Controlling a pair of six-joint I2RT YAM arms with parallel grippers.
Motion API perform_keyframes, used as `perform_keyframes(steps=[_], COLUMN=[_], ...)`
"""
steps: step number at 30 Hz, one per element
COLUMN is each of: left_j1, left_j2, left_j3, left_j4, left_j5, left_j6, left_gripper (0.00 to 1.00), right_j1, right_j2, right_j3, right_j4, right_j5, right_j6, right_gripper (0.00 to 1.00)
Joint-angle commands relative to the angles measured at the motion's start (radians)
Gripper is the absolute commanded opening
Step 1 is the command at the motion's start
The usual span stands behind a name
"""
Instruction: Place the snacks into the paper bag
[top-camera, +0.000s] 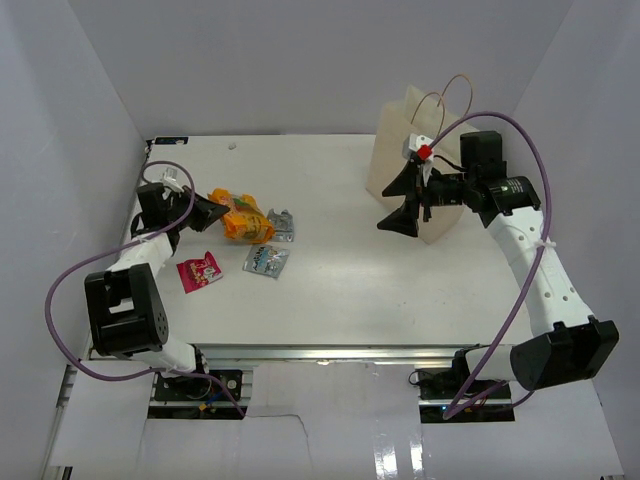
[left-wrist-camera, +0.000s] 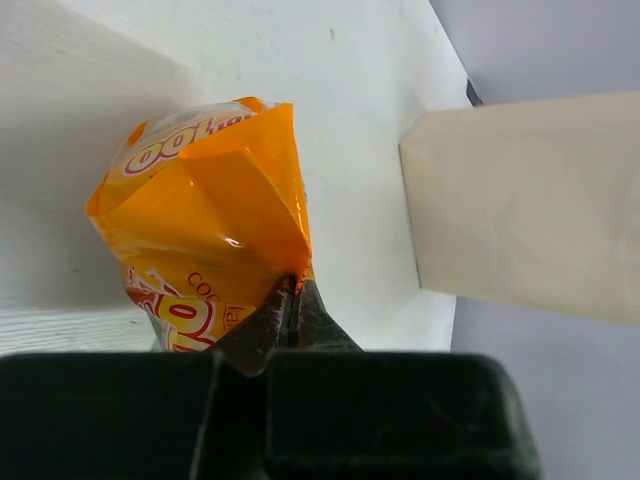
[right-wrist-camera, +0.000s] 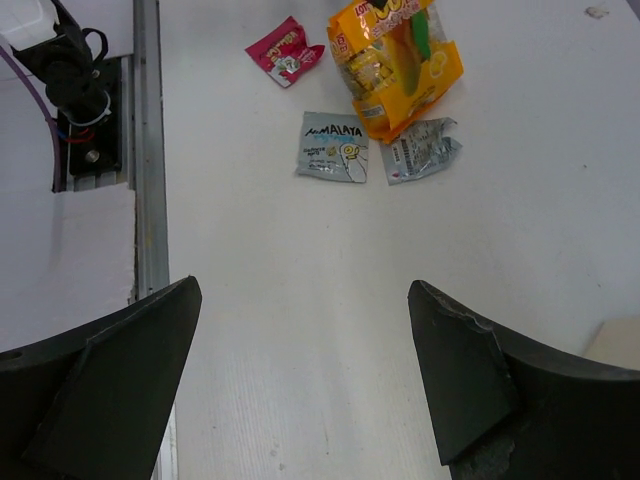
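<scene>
The paper bag (top-camera: 412, 150) stood far right on the table (top-camera: 350, 280) beside the right gripper (top-camera: 397, 205), fingers spread wide. Across at left, the orange packet (left-wrist-camera: 205, 230) looked light, crinkly, slippery; the left gripper (left-wrist-camera: 292, 302) pinched its edge seam.

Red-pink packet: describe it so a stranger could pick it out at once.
Go to the left half of the table. The red-pink packet lies flat nearest the front edge, in front of the orange packet and left of a silver-blue packet. It alone is red.
</scene>
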Motion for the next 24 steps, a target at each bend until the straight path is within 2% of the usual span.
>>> perform_keyframes(steps=[1, 9, 15, 17, 24], left_j1=[-0.034, -0.132, -0.193, -0.242, -0.297], left_j2=[-0.073, -0.087, -0.105, -0.117, -0.133], left_j3=[0.019, 0.042, 0.056, 0.065, 0.123], left_j4=[0.079, 0.079, 0.079, 0.08, 0.155], left_j5=[0.117, 0.207, 0.27, 0.278, 0.255], left_j6=[-0.027, 0.01, 0.03, 0.019, -0.102], left_gripper=[0.0, 0.0, 0.0, 0.0, 0.0], right_j1=[0.053, 0.185, 0.197, 0.197, 0.191], right_j2=[0.016, 0.064, 0.093, 0.096, 0.082], right_j3=[0.036, 0.025, 0.04, 0.057, 0.178], right_j4=[0.018, 0.037, 0.095, 0.116, 0.187], right_j5=[0.011, 0.079, 0.097, 0.1, 0.123], right_j6=[-0.027, -0.093, -0.037, -0.015, 0.083], right_gripper=[0.9, 0.9, 0.9, 0.9, 0.9])
